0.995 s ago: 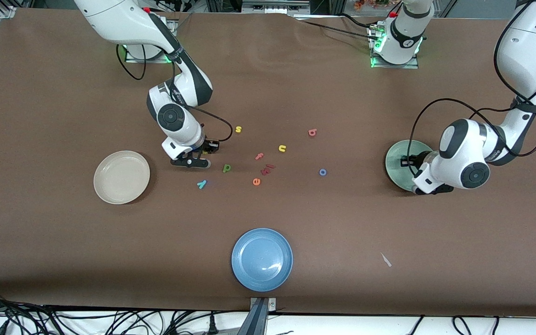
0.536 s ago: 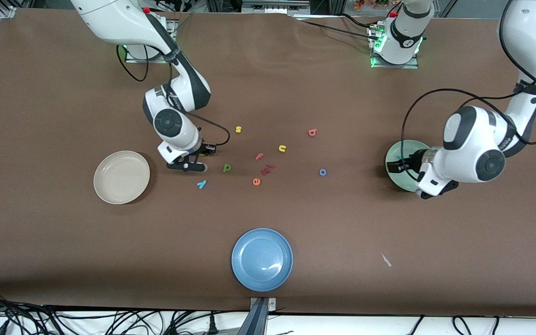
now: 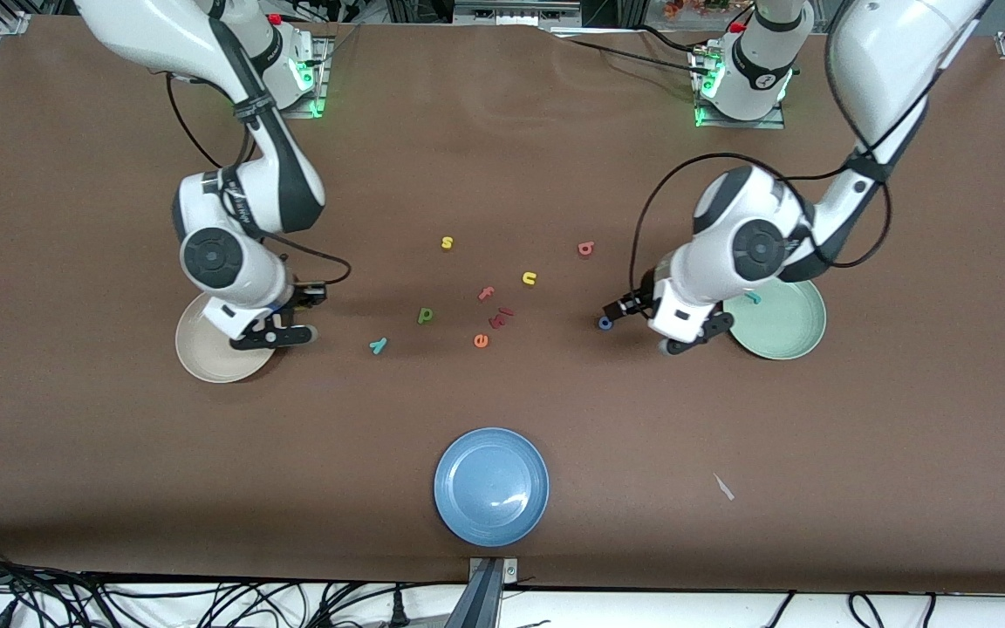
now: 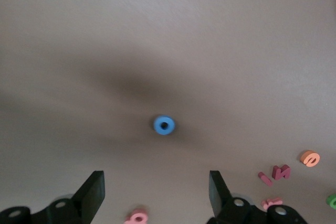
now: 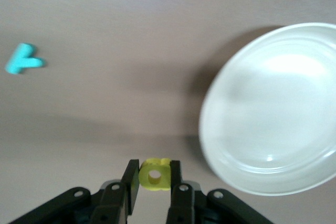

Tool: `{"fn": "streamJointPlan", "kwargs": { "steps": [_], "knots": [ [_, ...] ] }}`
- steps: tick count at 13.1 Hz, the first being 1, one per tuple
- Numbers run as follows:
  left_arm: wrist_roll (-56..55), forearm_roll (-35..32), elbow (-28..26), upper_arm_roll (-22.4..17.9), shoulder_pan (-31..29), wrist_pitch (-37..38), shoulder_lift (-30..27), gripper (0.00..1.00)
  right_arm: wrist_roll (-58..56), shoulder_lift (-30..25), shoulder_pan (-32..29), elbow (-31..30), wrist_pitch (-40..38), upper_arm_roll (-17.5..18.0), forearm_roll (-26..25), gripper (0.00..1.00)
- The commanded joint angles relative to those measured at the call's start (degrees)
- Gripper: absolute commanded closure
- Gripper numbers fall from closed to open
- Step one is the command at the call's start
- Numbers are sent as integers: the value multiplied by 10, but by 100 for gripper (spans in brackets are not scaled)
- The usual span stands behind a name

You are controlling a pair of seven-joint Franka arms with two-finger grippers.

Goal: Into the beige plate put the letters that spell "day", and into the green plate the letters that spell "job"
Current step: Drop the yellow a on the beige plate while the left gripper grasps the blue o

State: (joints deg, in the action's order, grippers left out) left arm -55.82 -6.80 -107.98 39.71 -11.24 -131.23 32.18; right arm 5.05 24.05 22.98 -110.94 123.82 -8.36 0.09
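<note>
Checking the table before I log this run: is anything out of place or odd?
One oddity: a small pale scrap lies on the table, nearer the camera than the green plate, apart from the letters. Nothing else looks spilled or damaged.

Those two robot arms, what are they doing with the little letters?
They are sorting letters onto plates. The right hand grips the yellow "a" beside the beige plate. The left hand hangs open over the blue "o". The teal "j" already lies in the green plate.
</note>
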Motion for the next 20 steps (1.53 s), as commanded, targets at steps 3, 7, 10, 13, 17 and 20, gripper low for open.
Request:
{"fn": "streamJointPlan", "kwargs": {
  "steps": [3, 7, 10, 13, 17, 20],
  "knots": [
    [-132, -134, 43, -80, 94, -32, 68, 15, -106, -8, 1, -29, 28, -52, -7, 100],
    [-156, -134, 66, -81, 108, -33, 95, 20, -172, 24, -9, -28, 81, -81, -7, 96],
    [-160, -132, 66, -81, 111, -40, 110, 23, -173, 29, -14, -24, 81, -79, 0, 0],
    [-170, -134, 66, -81, 111, -41, 119, 32, -140, 24, -7, -9, 66, -75, 13, 0],
    [-169, -135, 76, -82, 110, -42, 133, 46, 0, 23, -7, 2, 60, -10, 14, 0],
    [-169, -134, 80, -82, 110, -41, 134, 70, 115, 25, -3, 17, 61, 33, 13, 0]
  ]
}}
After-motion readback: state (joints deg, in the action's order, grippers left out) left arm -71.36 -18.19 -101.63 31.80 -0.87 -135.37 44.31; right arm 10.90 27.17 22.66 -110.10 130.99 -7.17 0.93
